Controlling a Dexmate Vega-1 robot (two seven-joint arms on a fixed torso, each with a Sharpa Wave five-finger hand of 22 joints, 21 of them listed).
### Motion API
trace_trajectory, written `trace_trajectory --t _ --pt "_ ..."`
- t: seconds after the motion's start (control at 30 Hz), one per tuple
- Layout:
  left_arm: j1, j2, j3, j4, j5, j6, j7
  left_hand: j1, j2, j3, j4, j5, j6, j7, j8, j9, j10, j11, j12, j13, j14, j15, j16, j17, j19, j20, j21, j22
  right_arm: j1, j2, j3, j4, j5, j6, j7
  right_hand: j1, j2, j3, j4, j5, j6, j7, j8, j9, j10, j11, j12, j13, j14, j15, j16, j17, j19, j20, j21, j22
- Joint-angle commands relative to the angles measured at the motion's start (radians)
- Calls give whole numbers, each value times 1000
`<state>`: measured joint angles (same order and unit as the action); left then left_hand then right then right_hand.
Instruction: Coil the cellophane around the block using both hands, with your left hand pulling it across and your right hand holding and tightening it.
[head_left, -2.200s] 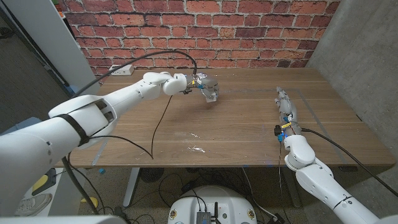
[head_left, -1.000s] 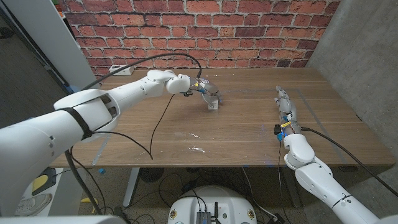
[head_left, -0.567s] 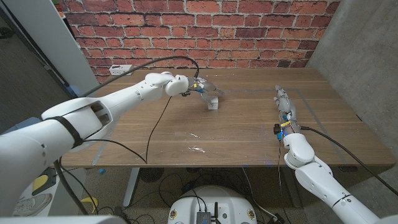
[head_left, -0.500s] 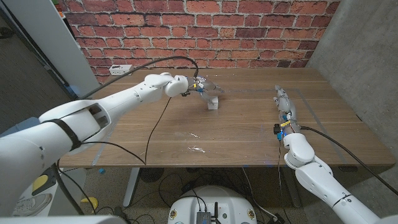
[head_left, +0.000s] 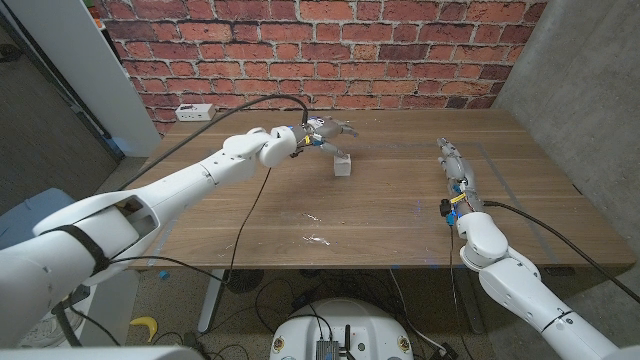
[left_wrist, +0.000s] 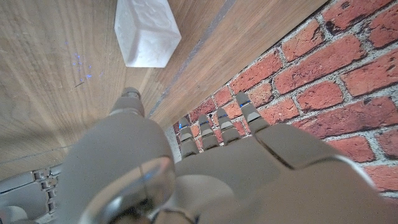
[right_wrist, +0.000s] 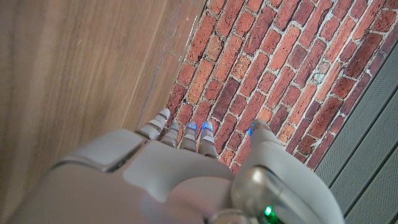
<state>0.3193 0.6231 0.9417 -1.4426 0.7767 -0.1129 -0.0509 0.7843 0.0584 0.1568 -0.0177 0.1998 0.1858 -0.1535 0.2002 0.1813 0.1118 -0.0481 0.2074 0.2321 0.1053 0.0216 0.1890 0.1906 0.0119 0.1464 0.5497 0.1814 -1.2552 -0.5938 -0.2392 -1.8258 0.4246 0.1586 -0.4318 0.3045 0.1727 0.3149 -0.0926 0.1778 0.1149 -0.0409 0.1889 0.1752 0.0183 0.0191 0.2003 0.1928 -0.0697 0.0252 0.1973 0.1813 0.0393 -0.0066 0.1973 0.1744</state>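
No readable txt, labels, brands, nos. or signs in any view. Block (head_left: 342, 166) near the table's (head_left: 400, 215) far edge is plain white, no print visible. Power strip (head_left: 194, 111) at far left corner: any marks too small to read.

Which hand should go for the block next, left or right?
Left, most likely. The left hand hovers open just behind the block, which shows close by in its wrist view. The right hand sits far off near the table's right side, fingers extended, holding nothing.
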Motion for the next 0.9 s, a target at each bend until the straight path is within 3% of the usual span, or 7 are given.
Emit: trace_trajectory --t 0.03,0.1,0.23,0.57,0.9 --pt "155 68 -102 -213 -26 143 -10 -13 6 0 9 -3 15 3 7 2 11 7 8 0 2 5 5 3 -1 7 -3 4 -10 -90 5 -75 -10 -126 18 17 -1 15 -3 8 7 -1 6 5 14 6 6 2 9 -3 6 3 3 7 8 5" --pt "180 77 -116 -247 -32 166 -22 -17 8 0 11 -4 26 2 9 2 13 7 9 -1 3 6 6 2 0 6 -4 4 -10 -113 5 -92 -12 -158 25 20 0 17 -4 8 8 -2 6 5 14 5 5 2 11 -5 6 3 4 7 8 5" --pt "231 97 -131 -317 5 225 -23 -33 8 -5 10 -7 128 30 35 2 27 6 16 -9 -14 12 1 -2 -1 9 -14 4 -7 -166 1 -130 -18 -237 44 24 1 21 -5 9 8 -2 6 5 17 5 6 2 12 -6 7 3 4 7 8 5" --pt "331 122 -188 -425 -46 287 -54 -41 -7 -13 3 -8 162 42 34 2 45 0 22 -14 -11 19 3 -4 2 17 -21 4 7 -279 -11 -223 -47 -404 73 41 6 35 -12 11 4 -11 2 6 14 -7 4 2 11 -12 5 3 -2 21 6 5" --pt "383 137 -214 -496 -90 313 -96 -56 -15 -22 6 -9 177 51 31 2 44 4 20 -16 -20 33 1 -4 -1 29 -27 4 31 -362 -28 -287 -74 -524 103 54 7 44 -16 12 -1 -17 0 6 12 -16 2 2 16 -17 6 3 -2 36 6 6"
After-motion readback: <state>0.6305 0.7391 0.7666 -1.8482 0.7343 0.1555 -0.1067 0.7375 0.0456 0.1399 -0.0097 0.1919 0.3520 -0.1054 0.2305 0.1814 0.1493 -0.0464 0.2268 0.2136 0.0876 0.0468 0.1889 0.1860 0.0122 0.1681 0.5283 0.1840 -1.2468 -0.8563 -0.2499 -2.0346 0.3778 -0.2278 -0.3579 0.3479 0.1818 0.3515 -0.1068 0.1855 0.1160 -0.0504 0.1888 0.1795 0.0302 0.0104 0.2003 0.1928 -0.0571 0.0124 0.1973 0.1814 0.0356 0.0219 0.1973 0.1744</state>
